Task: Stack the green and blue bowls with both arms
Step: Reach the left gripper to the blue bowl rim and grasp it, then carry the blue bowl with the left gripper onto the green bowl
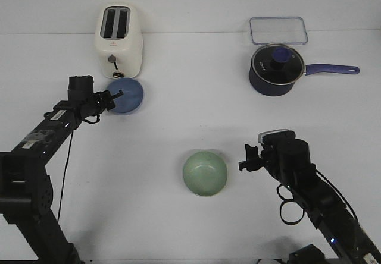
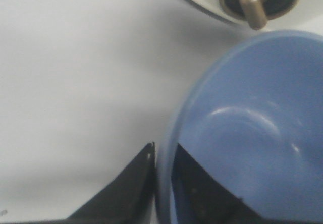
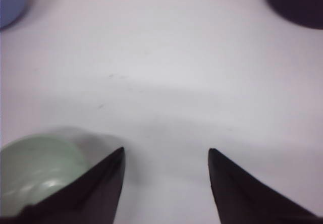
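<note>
A white surface (image 1: 178,121) seen from the front, with a black robot arm at each lower corner.

The blue bowl (image 1: 126,95) sits at the left rear, just in front of a cream toaster (image 1: 119,41). The left tool (image 1: 111,100) reaches the bowl's near-left rim. In the left wrist view, its two dark fingers (image 2: 123,193) straddle the rim of the blue bowl (image 2: 252,133), one outside the wall and one inside, close together on it. The toaster's brass lever (image 2: 254,6) shows just beyond the bowl.

The green bowl (image 1: 205,172) stands upright in the front middle, well apart from the blue one. The right tool (image 1: 249,159) hovers just to its right, not touching it. In the right wrist view, its fingers (image 3: 103,188) are spread wide with bare surface between them, and the green bowl (image 3: 38,176) lies beside one finger, outside the gap.

At the right rear stands a navy saucepan (image 1: 275,69) with a glass lid, its handle pointing right. Behind it lies a clear rectangular container (image 1: 278,30).
</note>
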